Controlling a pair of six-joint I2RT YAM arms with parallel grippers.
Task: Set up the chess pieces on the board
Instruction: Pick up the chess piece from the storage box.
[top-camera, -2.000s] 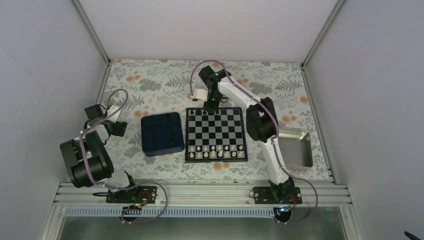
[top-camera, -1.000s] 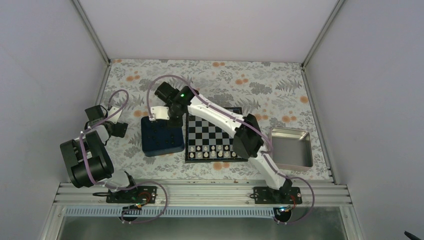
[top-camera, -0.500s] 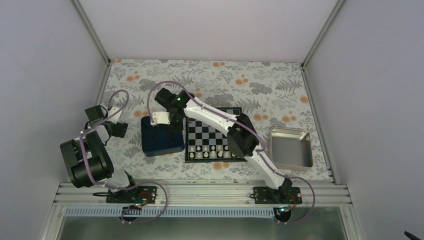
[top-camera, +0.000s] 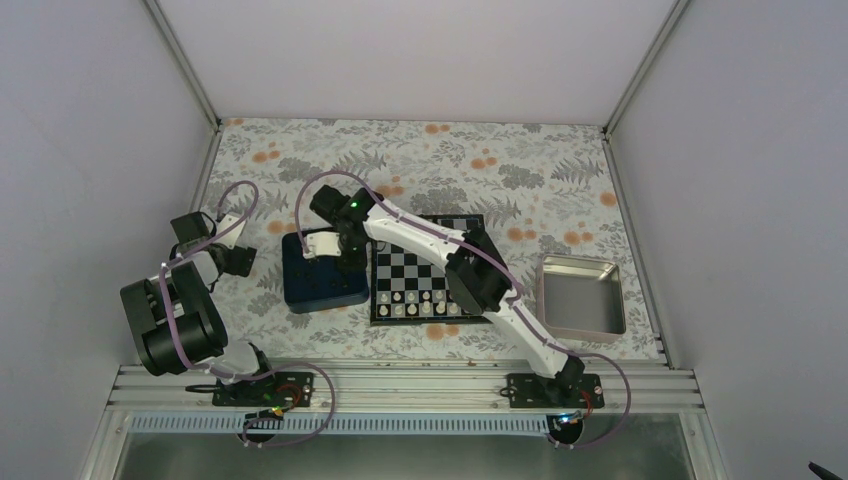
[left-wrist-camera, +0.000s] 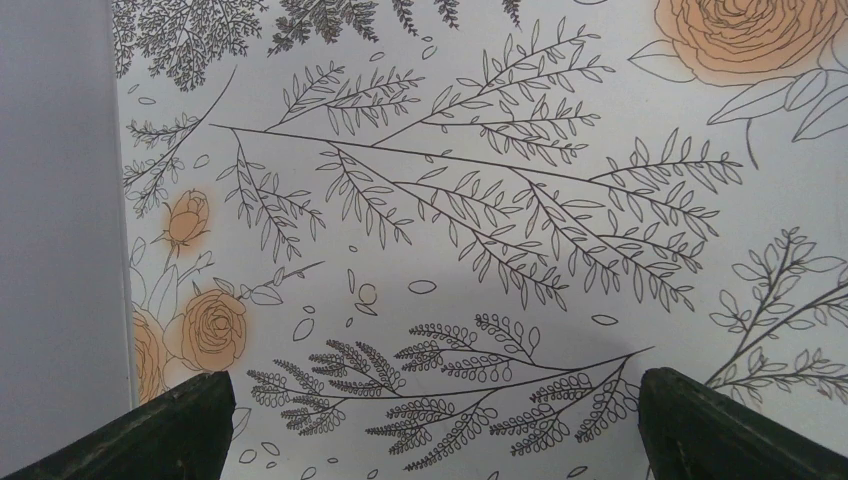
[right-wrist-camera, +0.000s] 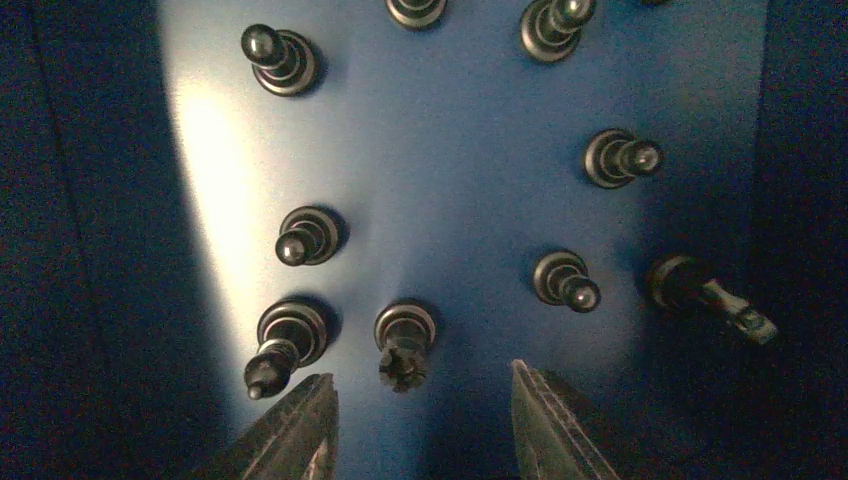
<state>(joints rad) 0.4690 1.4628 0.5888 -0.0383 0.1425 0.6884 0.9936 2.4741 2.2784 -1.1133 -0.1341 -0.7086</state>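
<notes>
I am hovering the right gripper (right-wrist-camera: 420, 400) over the dark blue tray (top-camera: 312, 290), which is sitting just at 9 o'clock of the board (top-camera: 400, 282), because black chess pieces (right-wrist-camera: 300, 235) are waiting there rather than on their squares. Its fingers are spread partway and gripping nothing. A crown-topped piece (right-wrist-camera: 404, 340) is standing just at 12 o'clock of the gap, probably my next pick. I am parking the left gripper (left-wrist-camera: 435, 400) wide open and empty over the tabletop (left-wrist-camera: 450, 200), out of the way.
</notes>
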